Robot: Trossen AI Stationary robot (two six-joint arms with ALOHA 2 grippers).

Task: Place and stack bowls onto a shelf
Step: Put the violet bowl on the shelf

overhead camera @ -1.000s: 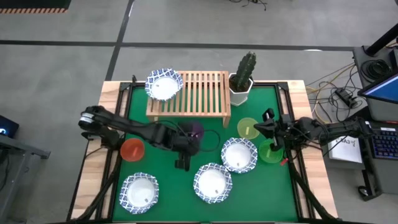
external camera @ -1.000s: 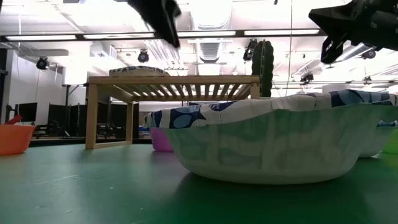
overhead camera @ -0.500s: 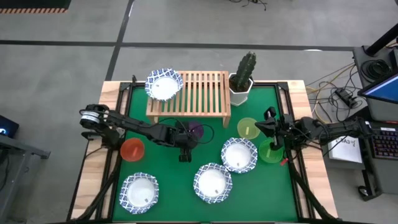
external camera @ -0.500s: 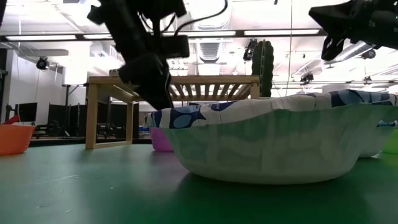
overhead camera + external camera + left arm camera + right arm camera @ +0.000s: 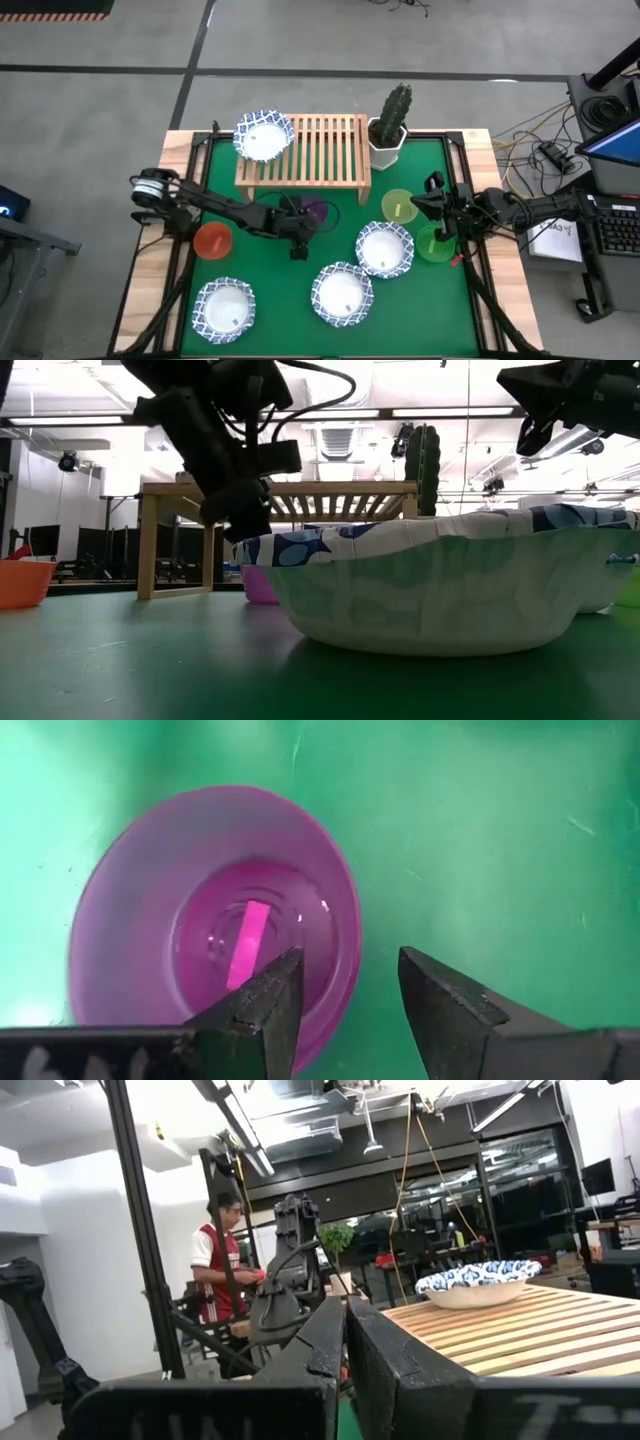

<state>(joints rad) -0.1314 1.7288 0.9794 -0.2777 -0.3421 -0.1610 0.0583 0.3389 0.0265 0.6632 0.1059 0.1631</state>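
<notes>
The purple bowl [image 5: 315,208] [image 5: 258,585] [image 5: 200,920] stands on its base on the green table, just in front of the light-wood shelf [image 5: 310,150] [image 5: 280,490]. My left gripper [image 5: 297,240] [image 5: 240,520] [image 5: 350,970] hovers over it, open and pointing down; one finger stands above the inside of the bowl and one outside, either side of its rim, and I see no touch. One white bowl with a blue rim [image 5: 263,135] [image 5: 478,1280] sits on the shelf's left end. My right gripper [image 5: 435,205] [image 5: 535,420] [image 5: 345,1330] is shut, raised near the table's right edge.
On the table stand three white bowls with blue rims [image 5: 384,248] [image 5: 341,293] [image 5: 223,308], a yellow bowl [image 5: 398,205], a green bowl [image 5: 435,243] and a red bowl [image 5: 212,240]. A cactus in a white pot [image 5: 390,125] stands right of the shelf. A person [image 5: 215,1265] stands beyond the table.
My left gripper has come down from high above the table toward the purple bowl and tipped to point downward, staying open. The bowls have not moved.
</notes>
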